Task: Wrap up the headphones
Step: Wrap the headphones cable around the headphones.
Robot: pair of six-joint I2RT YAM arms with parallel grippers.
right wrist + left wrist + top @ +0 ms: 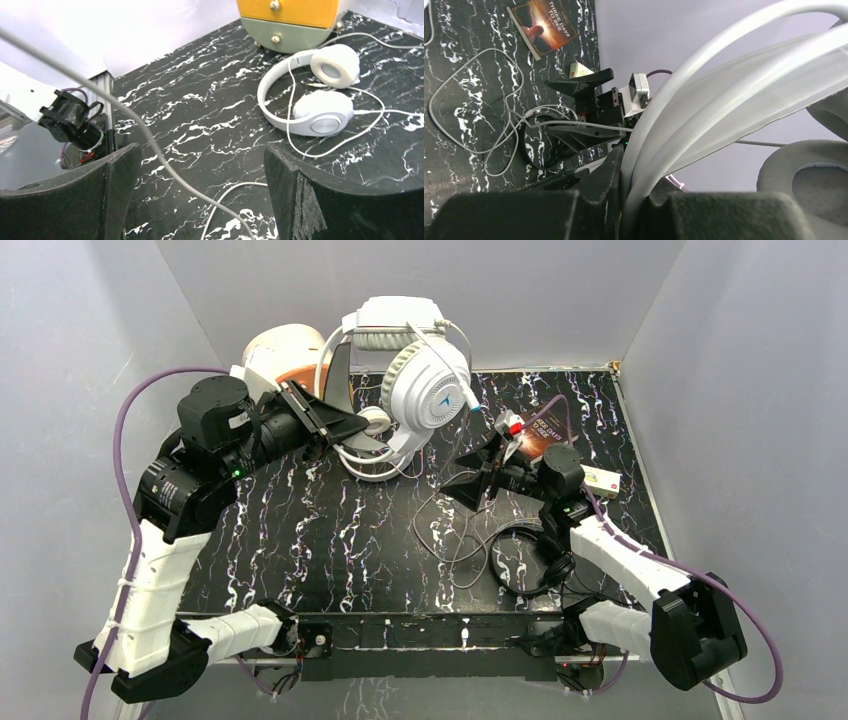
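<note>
Black marbled table (330, 530), grey walls (500, 280).
Left gripper (631, 192) clamps the headband (724, 75) of the big white pair (430, 380); right gripper (200, 175) gapes wide, grey cord (155, 150) loose between its fingers, slim white pair (320, 117) lying ahead.

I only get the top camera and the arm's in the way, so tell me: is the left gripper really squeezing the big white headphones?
Observer: Yes. In the left wrist view the left gripper is shut on the headband of the big white headphones, which rises from between its fingers.
Operator: Is the right one pinching the cord?
Observer: No. The right wrist view shows the right gripper wide open. The grey cord runs through the gap, unpinched.
Operator: What's hiding behind the left arm?
Observer: The slimmer white pair, lying flat on the table with its thin white cord loose around it.
</note>
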